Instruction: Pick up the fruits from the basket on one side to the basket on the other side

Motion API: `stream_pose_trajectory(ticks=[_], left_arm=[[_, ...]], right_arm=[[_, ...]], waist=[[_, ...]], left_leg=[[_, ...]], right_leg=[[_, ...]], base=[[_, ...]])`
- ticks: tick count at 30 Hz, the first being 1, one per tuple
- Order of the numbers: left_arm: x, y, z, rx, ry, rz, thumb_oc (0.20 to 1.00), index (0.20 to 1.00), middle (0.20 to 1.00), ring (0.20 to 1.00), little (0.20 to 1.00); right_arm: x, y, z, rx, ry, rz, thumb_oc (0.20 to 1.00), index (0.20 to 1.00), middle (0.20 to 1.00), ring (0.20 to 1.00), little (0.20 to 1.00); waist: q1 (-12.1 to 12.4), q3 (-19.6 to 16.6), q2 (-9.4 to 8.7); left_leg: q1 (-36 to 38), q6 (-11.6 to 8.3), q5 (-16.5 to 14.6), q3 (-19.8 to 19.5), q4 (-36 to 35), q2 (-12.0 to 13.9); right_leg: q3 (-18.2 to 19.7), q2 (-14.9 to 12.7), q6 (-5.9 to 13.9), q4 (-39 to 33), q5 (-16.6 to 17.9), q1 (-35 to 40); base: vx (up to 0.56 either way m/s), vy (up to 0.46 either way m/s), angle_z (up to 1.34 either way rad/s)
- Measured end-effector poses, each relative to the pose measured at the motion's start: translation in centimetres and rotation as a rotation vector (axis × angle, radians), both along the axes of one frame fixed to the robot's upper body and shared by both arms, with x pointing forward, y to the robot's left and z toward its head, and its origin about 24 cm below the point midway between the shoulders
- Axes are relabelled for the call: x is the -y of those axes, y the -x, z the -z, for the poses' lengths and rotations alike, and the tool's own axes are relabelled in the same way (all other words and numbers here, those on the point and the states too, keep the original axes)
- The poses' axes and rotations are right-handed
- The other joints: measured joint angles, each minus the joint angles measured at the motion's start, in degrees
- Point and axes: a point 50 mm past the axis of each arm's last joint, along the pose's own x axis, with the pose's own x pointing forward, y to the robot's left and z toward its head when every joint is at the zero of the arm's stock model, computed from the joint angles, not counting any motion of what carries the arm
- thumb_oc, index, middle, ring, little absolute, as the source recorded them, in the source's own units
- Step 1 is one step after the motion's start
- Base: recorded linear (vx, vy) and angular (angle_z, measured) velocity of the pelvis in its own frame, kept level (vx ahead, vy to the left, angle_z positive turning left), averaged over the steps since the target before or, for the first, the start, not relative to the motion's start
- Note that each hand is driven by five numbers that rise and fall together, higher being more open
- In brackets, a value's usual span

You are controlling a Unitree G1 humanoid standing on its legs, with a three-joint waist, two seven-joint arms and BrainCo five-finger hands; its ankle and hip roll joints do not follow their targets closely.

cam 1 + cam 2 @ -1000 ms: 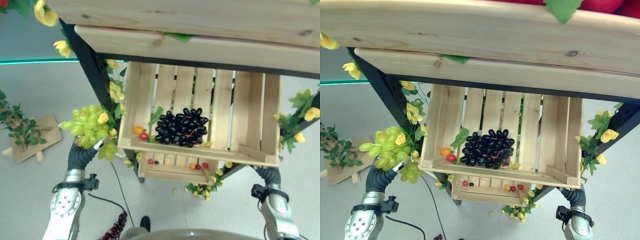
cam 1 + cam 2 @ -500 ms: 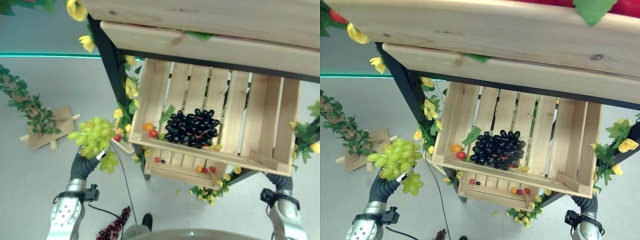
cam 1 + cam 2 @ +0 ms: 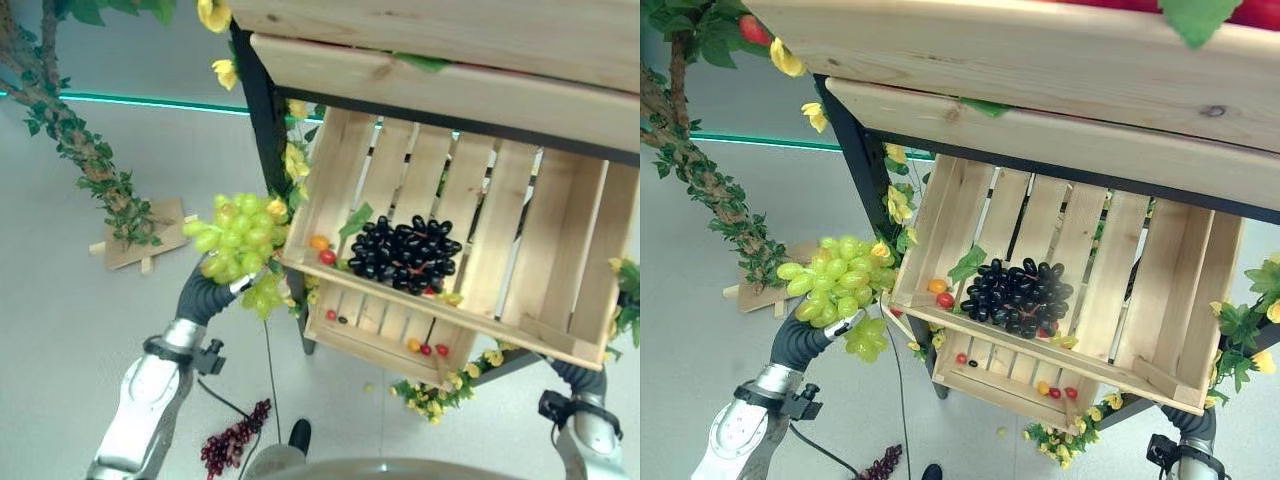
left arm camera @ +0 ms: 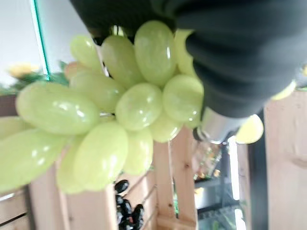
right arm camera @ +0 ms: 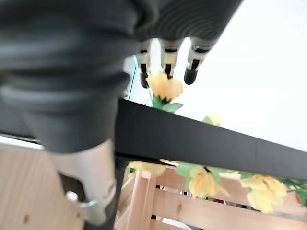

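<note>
A bunch of green grapes (image 3: 238,238) hangs in the air just left of the wooden crate (image 3: 545,255), by its front left corner. My left hand (image 4: 230,57) is shut on the bunch, and the grapes cover its fingers. In the crate lie a bunch of black grapes (image 3: 405,253) and two small orange and red fruits (image 3: 320,248). My right hand (image 5: 165,60) is low beside the stand's black frame, its fingers straight and holding nothing.
A lower crate (image 3: 385,345) holds a few small red and orange fruits. A black stand leg (image 3: 262,115) with yellow flowers rises beside the green grapes. On the floor lie a dark red grape bunch (image 3: 230,447) and the wooden base of an ivy-wrapped tree. Wooden planks overhang above.
The whole view has shifted. My left hand still holds the green grapes, which now sit a little closer to the crate's left side.
</note>
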Motion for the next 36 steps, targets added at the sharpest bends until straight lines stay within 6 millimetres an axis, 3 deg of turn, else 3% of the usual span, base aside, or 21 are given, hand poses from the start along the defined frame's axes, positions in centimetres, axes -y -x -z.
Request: stream_pose_trajectory(ticks=[21,26,30,36], left_arm=[[2.9,-1.2,-1.1,0.045,0.025,0.120,0.200,0.200,0.200,0.200,0.200],[6.2,-2.7,-2.9,0.110,0.018,0.257,0.200,0.200,0.200,0.200,0.200],[7.2,-4.0,-3.5,0.135,0.021,0.276,0.200,0.200,0.200,0.200,0.200],[7.2,-5.8,-2.4,0.078,0.024,0.207,0.200,0.200,0.200,0.200,0.200]], right_arm=[[-1.5,-2.4,0.5,-0.022,-0.026,-0.085,1.000,1.000,1.000,1.000,1.000],[-2.3,-4.0,0.5,-0.027,-0.037,-0.128,1.000,1.000,1.000,1.000,1.000],[-3.1,-4.9,0.4,-0.022,-0.038,-0.177,1.000,1.000,1.000,1.000,1.000],[-4.2,-6.2,0.1,-0.017,-0.041,-0.239,1.000,1.000,1.000,1.000,1.000]], waist=[[-1.9,-1.5,-0.78],[-3.6,-2.3,-0.82],[-5.1,-2.9,-0.11],[-7.2,-3.3,0.47]], left_leg=[[1.8,-0.36,0.4,3.2,-1.0,0.8],[2.1,-0.31,0.4,4.8,-1.3,1.0],[3.0,-0.37,0.4,6.1,-2.0,1.1],[3.8,-0.40,0.3,7.5,-2.7,1.4]], right_leg=[[2.9,-0.2,-0.33,0.1,0.3,-0.7],[4.6,-0.3,-0.38,0.1,0.6,-1.2],[5.8,-0.5,-0.34,0.0,0.7,-1.4],[7.0,-0.6,-0.35,0.0,0.7,-1.5]], base=[[0.01,0.017,-0.07],[0.00,0.008,-0.15],[0.01,0.007,-0.17],[0.01,0.008,-0.13]])
